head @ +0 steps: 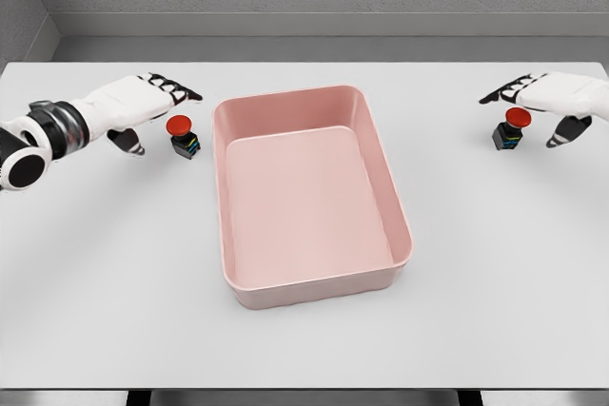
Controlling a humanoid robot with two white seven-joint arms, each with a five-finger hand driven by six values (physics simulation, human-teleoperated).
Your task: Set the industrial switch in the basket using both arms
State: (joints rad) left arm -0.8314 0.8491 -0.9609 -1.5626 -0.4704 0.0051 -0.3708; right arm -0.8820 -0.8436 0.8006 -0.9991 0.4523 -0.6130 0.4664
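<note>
Two small switches sit on the white counter (304, 349), one switch (184, 138) left of the pink basket (285, 106) and the other switch (511, 129) far to its right. Each looks light and hard, with a red round top; grab the black box part. The left robot hand (157, 106) and right robot hand (533, 106) hover open beside them, holding nothing.
</note>
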